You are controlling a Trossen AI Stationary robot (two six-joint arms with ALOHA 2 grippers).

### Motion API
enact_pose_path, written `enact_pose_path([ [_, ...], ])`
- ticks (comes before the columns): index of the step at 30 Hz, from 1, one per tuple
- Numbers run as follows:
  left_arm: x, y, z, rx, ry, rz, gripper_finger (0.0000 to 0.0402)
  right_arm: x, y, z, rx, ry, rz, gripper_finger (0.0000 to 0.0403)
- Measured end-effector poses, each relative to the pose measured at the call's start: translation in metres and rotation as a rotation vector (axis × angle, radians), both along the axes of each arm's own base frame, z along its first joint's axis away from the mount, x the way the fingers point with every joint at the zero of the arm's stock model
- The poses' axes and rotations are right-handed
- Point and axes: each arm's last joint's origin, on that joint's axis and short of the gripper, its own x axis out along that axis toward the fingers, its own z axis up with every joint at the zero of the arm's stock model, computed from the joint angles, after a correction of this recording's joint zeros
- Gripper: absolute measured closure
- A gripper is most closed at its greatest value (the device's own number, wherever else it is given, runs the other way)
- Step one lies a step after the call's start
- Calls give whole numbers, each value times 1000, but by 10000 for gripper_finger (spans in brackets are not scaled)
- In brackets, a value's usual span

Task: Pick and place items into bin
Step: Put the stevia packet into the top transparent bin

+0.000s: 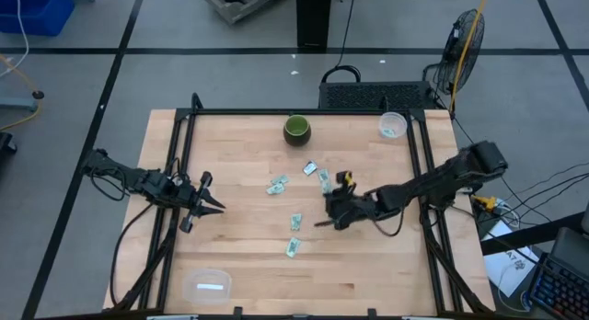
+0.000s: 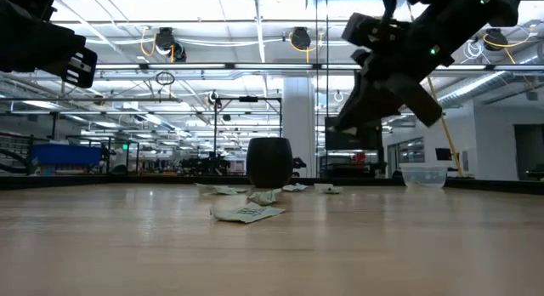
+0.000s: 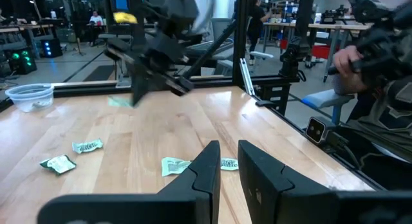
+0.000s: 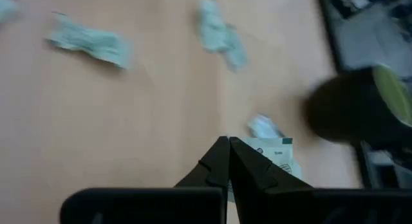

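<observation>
1. High view: the right gripper (image 1: 329, 212) sits near table centre, its arm reaching in from 3 o'clock. Fingers pressed together; whether anything is pinched between them cannot be told here. The left gripper (image 1: 204, 202) waits at the table's 9 o'clock side, fingers narrowly parted, nothing between them.
2. High view, packets: five lie loose on the wooden table (image 1: 368, 265). One packet (image 1: 277, 185) is at 10 o'clock of the right gripper, one (image 1: 310, 167) at 11 o'clock, one (image 1: 325, 181) at 12 o'clock just beside it, one (image 1: 296, 222) at 8 o'clock, one (image 1: 293, 248) at 7 o'clock, farther off. The dark green bowl (image 1: 296, 130) stands near the far edge; a clear cup (image 1: 393, 125) at the far right corner holds pale bits; a clear lidded tub (image 1: 206, 285) sits at the near left.
3. Low view: the right gripper (image 2: 353, 117) hangs above the tabletop, clear of the wood. A crumpled packet (image 2: 246, 213) lies nearest the camera, others lie behind it in front of the bowl (image 2: 269, 162).
4. Left wrist view: own fingers (image 3: 207, 169) close together with a slim gap, empty. Packets (image 3: 87, 146) lie apart on the wood; the right arm (image 3: 158, 56) hangs beyond.
5. Right wrist view: fingers (image 4: 222, 161) meet at the tips above a packet (image 4: 278, 153); grip cannot be told. Bowl (image 4: 360, 111) nearby.
</observation>
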Motion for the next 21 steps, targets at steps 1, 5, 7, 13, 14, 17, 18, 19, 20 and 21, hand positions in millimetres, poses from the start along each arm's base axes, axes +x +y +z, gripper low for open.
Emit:
enact_pose_path([
  [1,0,0,0,0,0,0,339,-5,-5,4,6,-18,-15,402],
  [5,0,0,0,0,0,0,339,-26,-33,17,38,-99,-109,402],
  [7,0,0,0,0,0,0,339,-37,-49,22,50,-142,-172,402],
  [13,0,0,0,0,0,0,339,-68,-94,32,63,-266,-371,402],
  [14,0,0,0,0,0,0,339,-72,-100,33,62,-293,-397,402],
  [17,0,0,0,0,0,0,339,-84,-116,35,52,-374,-473,403],
  [18,0,0,0,0,0,0,339,-88,-121,36,47,-399,-498,403],
  [19,0,0,0,0,0,0,339,-91,-126,36,43,-418,-523,403],
  [20,0,0,0,0,-1,0,339,-95,-130,37,38,-437,-550,403],
  [21,0,0,0,0,0,0,339,-98,-135,37,31,-456,-577,403],
])
